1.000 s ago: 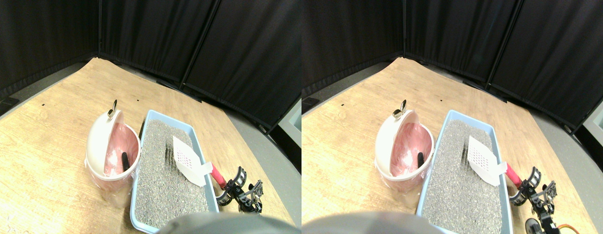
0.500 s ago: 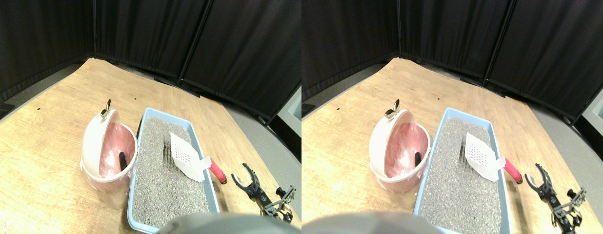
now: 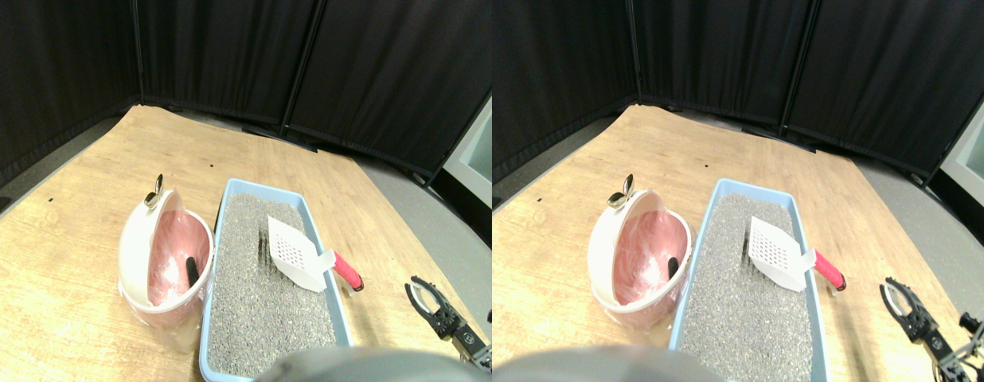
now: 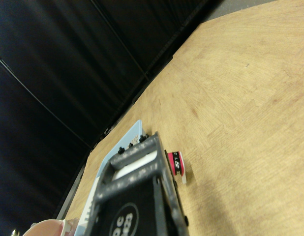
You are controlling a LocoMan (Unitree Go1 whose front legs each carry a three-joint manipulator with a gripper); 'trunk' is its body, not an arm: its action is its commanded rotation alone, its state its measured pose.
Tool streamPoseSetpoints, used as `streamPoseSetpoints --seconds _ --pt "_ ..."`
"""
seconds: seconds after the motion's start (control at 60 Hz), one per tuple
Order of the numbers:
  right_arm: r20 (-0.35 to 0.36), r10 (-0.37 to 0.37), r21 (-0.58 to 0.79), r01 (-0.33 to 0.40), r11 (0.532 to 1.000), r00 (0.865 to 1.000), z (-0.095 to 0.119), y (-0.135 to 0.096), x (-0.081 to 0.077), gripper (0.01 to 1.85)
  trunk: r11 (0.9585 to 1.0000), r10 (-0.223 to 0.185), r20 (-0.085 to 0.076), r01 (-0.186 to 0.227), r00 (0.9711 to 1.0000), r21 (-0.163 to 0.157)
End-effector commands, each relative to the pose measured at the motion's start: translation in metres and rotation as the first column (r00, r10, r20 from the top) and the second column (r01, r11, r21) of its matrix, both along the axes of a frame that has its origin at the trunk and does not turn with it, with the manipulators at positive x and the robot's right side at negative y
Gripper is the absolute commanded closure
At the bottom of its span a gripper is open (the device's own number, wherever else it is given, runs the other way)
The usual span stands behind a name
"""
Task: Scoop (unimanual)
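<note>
jaws spread wide on the right gripper, empty and well apart from the scoop resting in the litter tray.

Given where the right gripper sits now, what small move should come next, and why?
Probably ease the right gripper, jaws open and empty, forward-left toward the scoop's red handle. The handle juts over the litter tray's rim, and bare wooden floor separates them.
</note>
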State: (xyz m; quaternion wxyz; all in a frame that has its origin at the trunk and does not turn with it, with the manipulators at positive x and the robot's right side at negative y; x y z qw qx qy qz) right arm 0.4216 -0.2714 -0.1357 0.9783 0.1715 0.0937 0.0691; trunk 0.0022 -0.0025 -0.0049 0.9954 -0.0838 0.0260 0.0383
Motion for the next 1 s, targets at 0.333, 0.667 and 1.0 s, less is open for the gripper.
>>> streamPoseSetpoints --seconds 0.333,0.667,1.0 --pt "0.052 0.047 -0.014 -0.047 0.999 0.998 -0.001 0.021 -0.009 1.80 0.9996 -0.029 0.017 0.029 0.9994 0.007" --pt "0.071 0.037 -0.020 -0.036 0.999 0.997 -0.003 0.027 -0.009 1.80 0.9993 -0.038 0.018 0.038 0.9991 0.005" --pt "0.087 0.038 -0.031 -0.035 0.999 0.996 -0.004 0.033 -0.007 1.80 0.9992 -0.039 0.016 0.039 0.9991 0.000"
